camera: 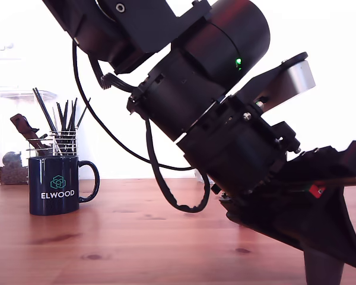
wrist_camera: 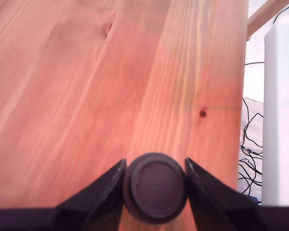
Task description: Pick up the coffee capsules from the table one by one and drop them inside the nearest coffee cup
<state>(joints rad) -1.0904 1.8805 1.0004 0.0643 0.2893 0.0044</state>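
Observation:
In the wrist view a dark brown-black coffee capsule (wrist_camera: 155, 187) sits between the two black fingers of my gripper (wrist_camera: 154, 161), round flat face toward the camera. Both fingers touch its sides, so the gripper is shut on it, just above the reddish wooden table (wrist_camera: 86, 96). The exterior view shows the arm leaning down at its right, with the gripper (camera: 323, 270) low over the table (camera: 142, 237) and its tips cut off by the frame edge; the capsule is hidden there. The navy ELWOOD coffee cup (camera: 53, 185) stands upright at that view's far left, well away from the gripper.
Behind the cup stand a wire holder of black sticks (camera: 62, 139) and a clear plastic canister (camera: 15, 136). In the wrist view the table's edge (wrist_camera: 244, 96) runs close beside the gripper; past it are a white upright object (wrist_camera: 282, 110) and floor cables (wrist_camera: 250, 144).

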